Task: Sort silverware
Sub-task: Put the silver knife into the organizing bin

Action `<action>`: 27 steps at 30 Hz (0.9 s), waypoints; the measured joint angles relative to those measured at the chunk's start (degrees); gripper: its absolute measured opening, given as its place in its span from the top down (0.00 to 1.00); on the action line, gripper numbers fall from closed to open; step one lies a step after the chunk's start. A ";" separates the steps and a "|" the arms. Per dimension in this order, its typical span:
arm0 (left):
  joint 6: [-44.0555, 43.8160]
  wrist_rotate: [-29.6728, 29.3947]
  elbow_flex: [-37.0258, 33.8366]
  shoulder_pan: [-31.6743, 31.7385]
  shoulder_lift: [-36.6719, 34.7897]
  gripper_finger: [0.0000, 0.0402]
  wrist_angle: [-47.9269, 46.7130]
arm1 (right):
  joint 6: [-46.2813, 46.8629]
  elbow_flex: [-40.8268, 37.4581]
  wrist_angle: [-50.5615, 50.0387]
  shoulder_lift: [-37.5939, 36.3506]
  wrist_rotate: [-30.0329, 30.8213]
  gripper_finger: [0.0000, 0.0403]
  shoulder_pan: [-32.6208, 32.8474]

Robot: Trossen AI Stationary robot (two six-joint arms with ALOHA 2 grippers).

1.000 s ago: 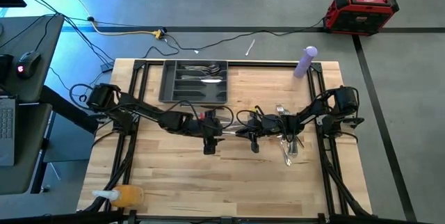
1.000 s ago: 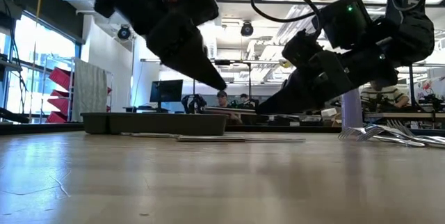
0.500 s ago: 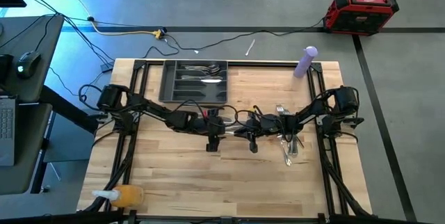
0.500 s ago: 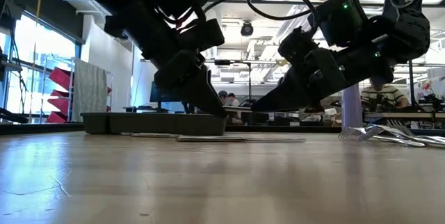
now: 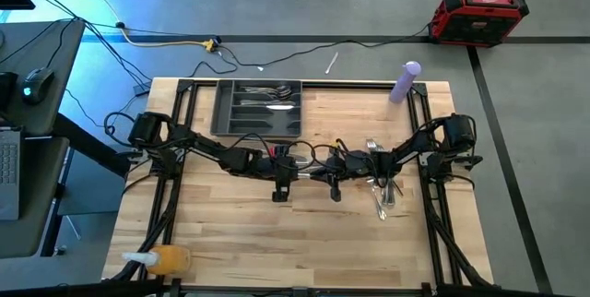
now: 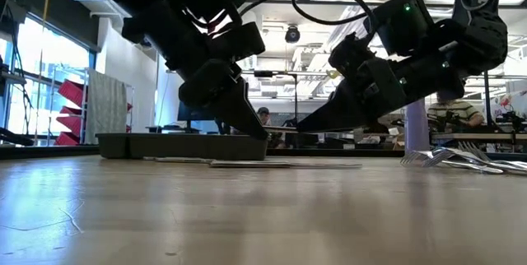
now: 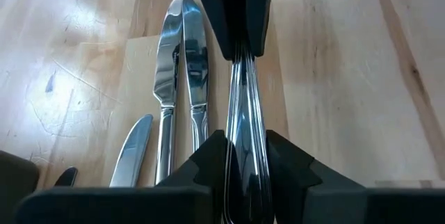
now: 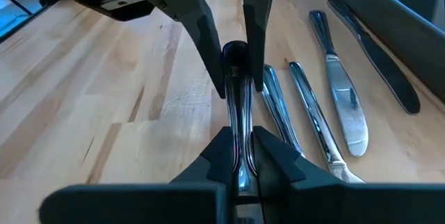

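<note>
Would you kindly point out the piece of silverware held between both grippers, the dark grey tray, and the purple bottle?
held silverware piece [image 7: 243, 123]: left wrist view, middle of its shiny handle.
dark grey tray [image 5: 221, 112]: high view, its left wall.
purple bottle [image 5: 406, 82]: high view, middle of its body.

Grey floor [image 5: 304, 11] with trailing cables [image 5: 166, 39] — red case [image 5: 479, 13], ceiling strip lights [image 6: 280, 2], bright window [image 6: 49, 67]
</note>
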 joint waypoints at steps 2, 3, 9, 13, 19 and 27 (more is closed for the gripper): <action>-0.22 -0.25 0.00 -0.06 0.00 0.87 -0.05 | -0.11 0.02 0.47 0.00 -0.04 0.89 0.00; -0.23 -0.65 0.00 -0.06 0.00 0.87 -0.16 | -0.86 0.02 0.97 0.00 -0.56 0.85 0.00; -0.45 -2.65 -0.07 -0.72 0.04 0.87 -1.36 | -1.85 0.10 6.30 -1.86 -4.43 0.55 0.02; -2.15 -4.71 -0.04 -1.26 -0.09 0.87 -4.12 | -2.67 -0.01 4.03 -8.51 -4.36 0.41 -0.11; -0.42 -9.54 -0.09 -1.86 -7.91 0.87 -10.60 | -6.47 -0.01 -9.56 -24.76 -0.66 0.40 -0.13; 9.62 -20.10 0.00 4.14 -27.51 0.87 -29.62 | -9.45 -0.02 -19.58 -39.15 1.42 0.46 1.57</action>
